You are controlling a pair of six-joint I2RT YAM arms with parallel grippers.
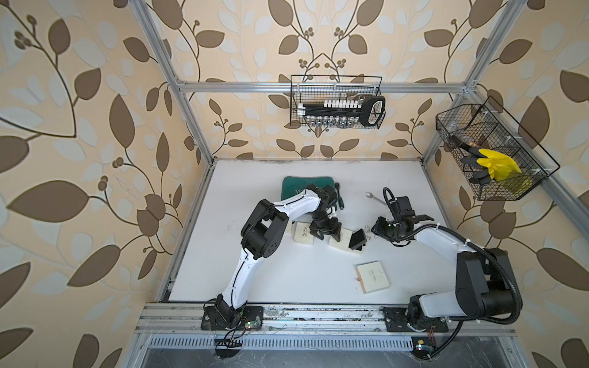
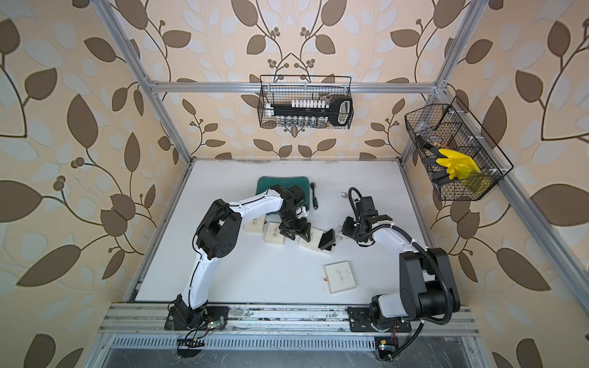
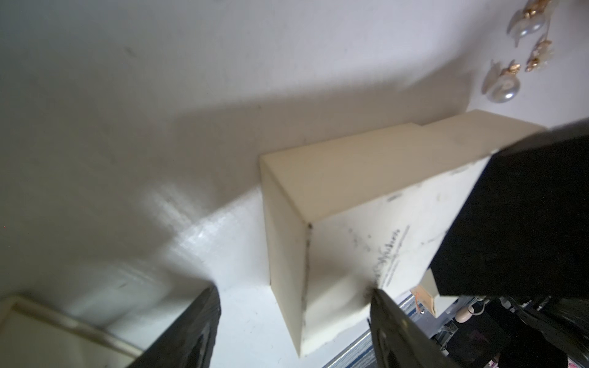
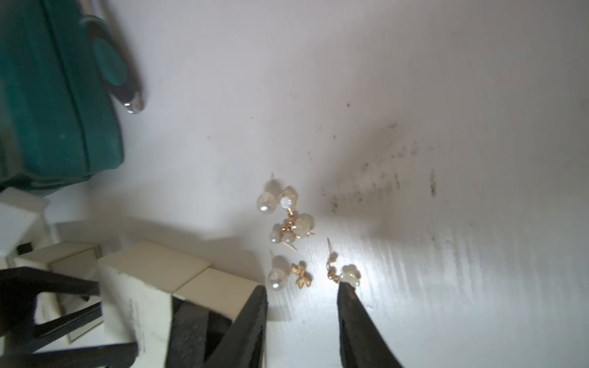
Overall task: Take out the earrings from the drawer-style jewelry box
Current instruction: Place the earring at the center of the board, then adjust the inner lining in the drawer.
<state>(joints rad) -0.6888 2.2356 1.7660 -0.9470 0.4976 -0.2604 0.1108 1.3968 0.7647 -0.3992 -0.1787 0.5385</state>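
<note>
Both claws stand parted. Right gripper (image 4: 302, 286) hangs empty over the pearl earrings (image 4: 294, 226), loose on the table (image 4: 414, 95) beside the cream jewelry box (image 4: 153, 264); left gripper (image 3: 293, 290) straddles that box. Advise lifting clear vertically: one earring lies at a fingertip.

Lab test cell: aluminium frame (image 1: 239, 86), leaf wallpaper (image 1: 79, 127), white tabletop (image 1: 287, 280).

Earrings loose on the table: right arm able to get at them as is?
Probably yes. In the right wrist view the earrings lie on the table just ahead of the right gripper, jaws apart and empty; nothing lies between. The cream box sits off to one side.
</note>
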